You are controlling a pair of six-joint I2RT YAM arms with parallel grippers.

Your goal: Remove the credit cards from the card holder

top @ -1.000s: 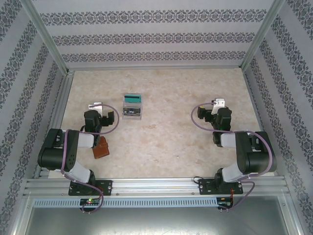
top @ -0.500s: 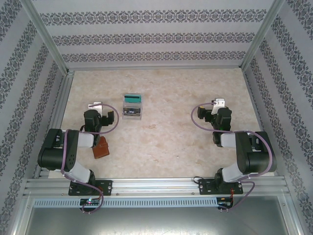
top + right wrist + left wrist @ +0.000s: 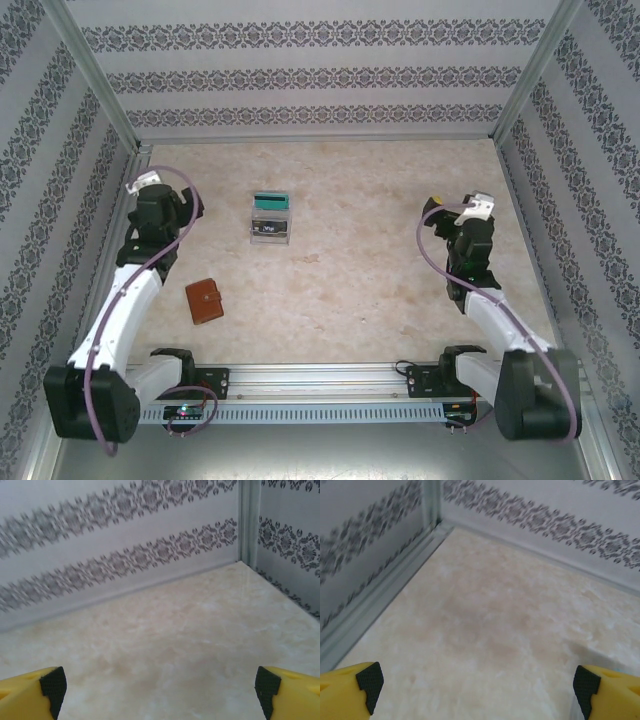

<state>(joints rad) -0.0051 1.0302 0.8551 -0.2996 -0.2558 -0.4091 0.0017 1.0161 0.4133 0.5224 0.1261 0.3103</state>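
One closed brown card holder (image 3: 205, 302), long axis roughly near-to-far

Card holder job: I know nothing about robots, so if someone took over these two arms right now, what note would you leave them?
Left end effector: open, empty, above bare table, facing the far-left corner.
Right end effector: open, empty, facing the far-right corner.
Card holder: lying folded shut near the front edge, beside the left arm, untouched.
Clear box with a teal card: farther back, not part of the job.
Done: nothing, no cards are out.
Left: reach the holder, open it, pull the cards out.
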